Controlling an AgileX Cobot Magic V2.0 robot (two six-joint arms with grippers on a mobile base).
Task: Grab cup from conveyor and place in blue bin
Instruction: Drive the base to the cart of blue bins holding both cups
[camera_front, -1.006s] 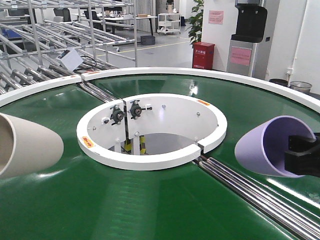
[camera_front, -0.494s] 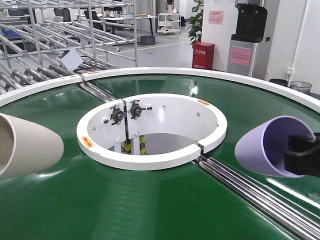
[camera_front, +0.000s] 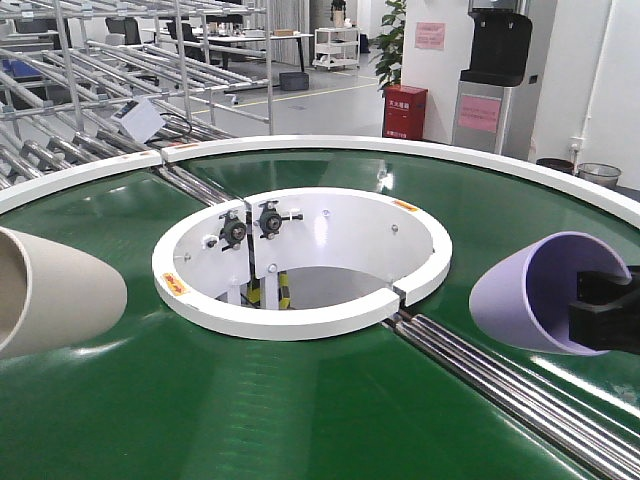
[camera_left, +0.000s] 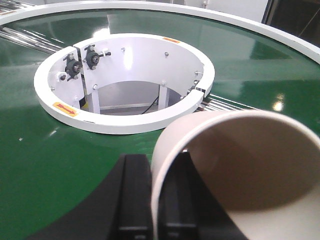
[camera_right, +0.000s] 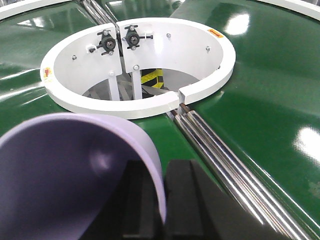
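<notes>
Cups lie sideways over the near side of the conveyor (camera_front: 300, 410). The left gripper (camera_left: 154, 172) is clenched on the wall of the beige cup (camera_left: 240, 165), and the right gripper (camera_right: 160, 187) on that of the lilac cup (camera_right: 65, 170). Beyond them is the white-walled central opening (camera_front: 330, 225), with steel roller strips (camera_front: 500, 380) running from it to the near right edge.

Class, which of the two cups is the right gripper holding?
The lilac cup, rim between fingers of the right gripper; the left gripper holds the beige cup.

conveyor (camera_front: 300, 420): glossy green ring belt, white rims | beige cup (camera_front: 60, 295): tilted sideways, left of central opening (camera_front: 340, 240) | lilac cup (camera_front: 510, 300): tilted sideways, right of it
</notes>
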